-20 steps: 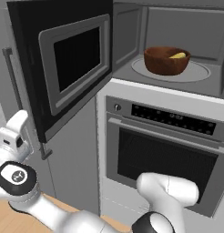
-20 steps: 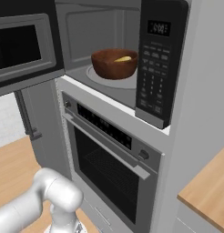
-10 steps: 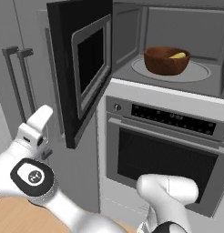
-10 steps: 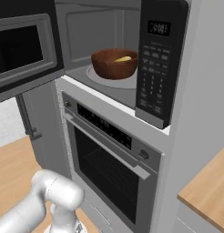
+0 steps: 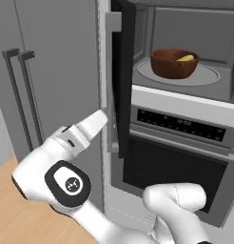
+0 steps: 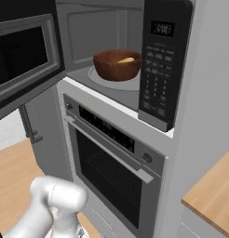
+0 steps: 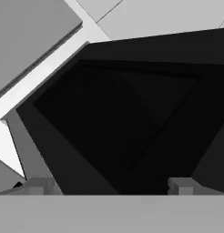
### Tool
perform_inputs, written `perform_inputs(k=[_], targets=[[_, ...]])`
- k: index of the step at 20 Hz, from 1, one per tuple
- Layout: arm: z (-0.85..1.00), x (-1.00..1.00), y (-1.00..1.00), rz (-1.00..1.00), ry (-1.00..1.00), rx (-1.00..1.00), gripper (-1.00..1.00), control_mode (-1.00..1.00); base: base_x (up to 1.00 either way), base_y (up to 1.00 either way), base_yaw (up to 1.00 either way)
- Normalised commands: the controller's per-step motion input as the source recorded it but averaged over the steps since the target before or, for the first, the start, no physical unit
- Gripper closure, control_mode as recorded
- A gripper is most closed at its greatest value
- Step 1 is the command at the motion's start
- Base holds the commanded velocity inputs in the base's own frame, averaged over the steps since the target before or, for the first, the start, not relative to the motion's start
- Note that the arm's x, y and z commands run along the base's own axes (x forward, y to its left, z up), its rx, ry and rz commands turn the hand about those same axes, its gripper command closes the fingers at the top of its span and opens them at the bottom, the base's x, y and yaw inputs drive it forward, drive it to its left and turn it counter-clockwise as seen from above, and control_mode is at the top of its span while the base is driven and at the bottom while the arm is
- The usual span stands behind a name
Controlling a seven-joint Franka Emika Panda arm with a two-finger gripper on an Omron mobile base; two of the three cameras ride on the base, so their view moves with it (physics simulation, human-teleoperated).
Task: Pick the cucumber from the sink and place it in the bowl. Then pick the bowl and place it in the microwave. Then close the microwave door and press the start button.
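Brown wood bowl (image 5: 174,63): deep, round, dark, on the round turntable plate (image 5: 204,78); seen too from the right base (image 6: 117,64).
Cucumber (image 5: 185,58): small yellow stub inside the bowl, lying against the far wall, top just below the far rim; also from the right base (image 6: 125,60).
Microwave (image 6: 165,62): grey steel box, pale grey cavity, dark keypad panel with a small display on its right side.
Door (image 5: 118,81): swung out, nearly edge-on from the left base; from the right base (image 6: 24,58) a grey frame round a dark glass window, well left of the cavity.
Oven (image 6: 111,160): directly under the microwave, dark window, handle bar, button strip along the top.
Gripper (image 7: 109,184): both tips wide apart, nothing between them, facing the door's dark glass (image 7: 118,123) close up.
Arm (image 5: 66,162): white, dark joint cap, hand end pointing up at the door's lower edge; contact cannot be told.
Floor (image 6: 16,172): pale wood.
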Motion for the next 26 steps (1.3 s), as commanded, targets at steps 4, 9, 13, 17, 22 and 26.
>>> perform_inputs(k=[4, 9, 13, 17, 22, 26], targets=[[0.33, 0.0, -0.82, 0.0, -0.11, 0.24, -1.0, -1.0, 0.0, 0.0, 0.0], [0.29, 0.0, -0.87, 0.0, -0.04, 0.21, -1.0, -1.0, 0.0, 0.0, 0.0], [0.14, 0.06, -0.86, 0.0, 0.0, 0.18, -1.0, -1.0, 0.0, 0.0, 0.0], [0.02, 0.19, -0.89, 0.0, 0.0, 0.14, -1.0, -1.0, 0.0, 0.0, 0.0], [0.0, 0.37, -0.85, 0.0, 0.0, 0.11, -1.0, -1.0, 0.0, 0.0, 0.0], [0.0, 0.51, -0.79, 0.0, 0.0, 0.09, -1.0, -1.0, 0.0, 0.0, 0.0]])
